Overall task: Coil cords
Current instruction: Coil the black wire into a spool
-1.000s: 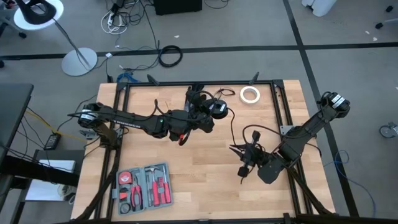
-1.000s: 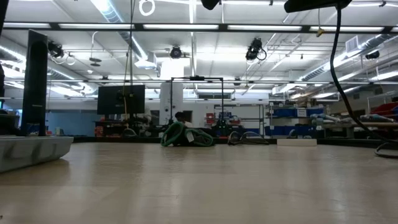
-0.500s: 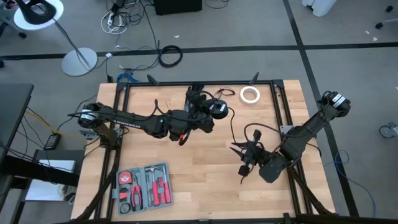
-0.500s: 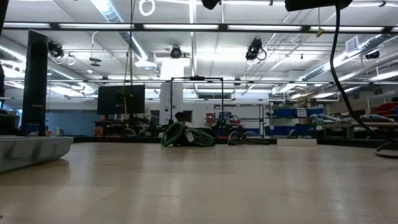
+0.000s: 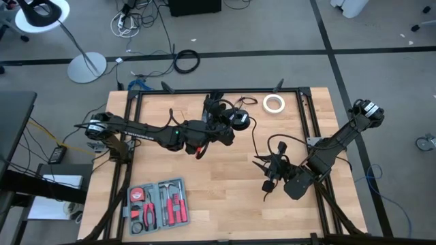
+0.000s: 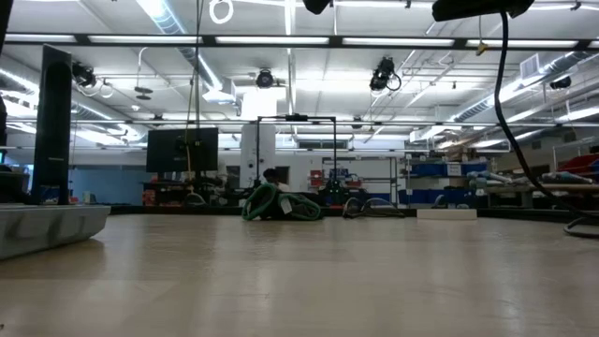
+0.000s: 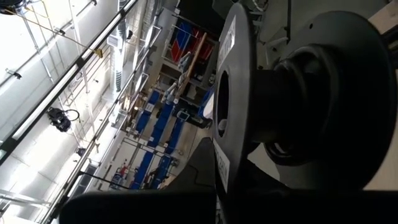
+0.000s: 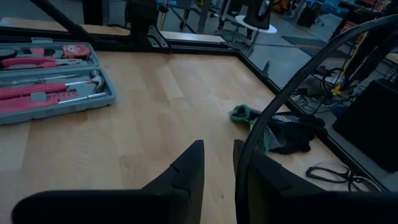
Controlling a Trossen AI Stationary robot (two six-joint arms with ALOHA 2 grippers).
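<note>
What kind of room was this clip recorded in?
Most likely a large robotics lab or workshop: a wooden worktable inside a black frame, a toolkit case on it, blue storage shelving and monitors across an open hall with ceiling strip lights.

free: bare table [image 5: 218, 197] centre-front | blocked: tool case [image 5: 157, 203] front-left, tape roll [image 5: 274, 103] rear

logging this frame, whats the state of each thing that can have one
left gripper: shut, at the spool by the table's far edge
spool: cord wound on it, a tail trailing off toward the right arm
right gripper: raised over the table, fingers slightly apart, a cord arcing just beside them
tool case: lid open, tools inside
tape roll: lying flat
</note>
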